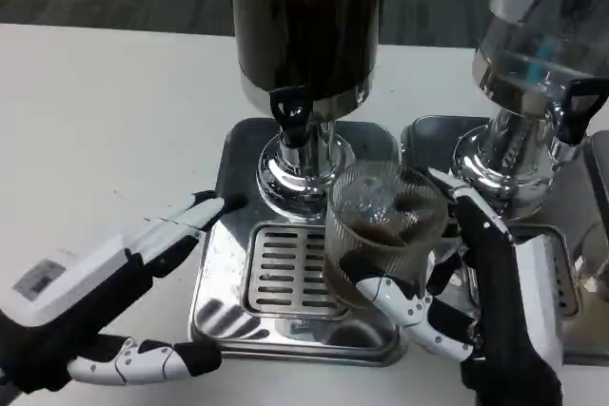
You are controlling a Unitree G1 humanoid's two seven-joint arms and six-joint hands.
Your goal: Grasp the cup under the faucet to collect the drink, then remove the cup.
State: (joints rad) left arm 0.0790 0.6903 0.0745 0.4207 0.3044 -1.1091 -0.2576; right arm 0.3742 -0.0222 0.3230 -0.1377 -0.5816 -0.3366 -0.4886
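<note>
Head view: cup [385,235] held in right hand [476,301], right of the faucet [290,113], over the drip tray [285,273]. Left hand [114,282] left of faucet, fingers spread, empty. Probably thin, ribbed, easily crushed; drink inside, so best gripped mid-wall, kept upright.

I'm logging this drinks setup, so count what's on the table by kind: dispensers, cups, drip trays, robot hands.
Dispensers: 2, dark dispenser and clear dispenser
Cups: 2, cup held by right hand and cup at right edge
Drip trays: 3, drip tray, second drip tray and third drip tray
Robot hands: 2, including left hand
Total: 9
</note>
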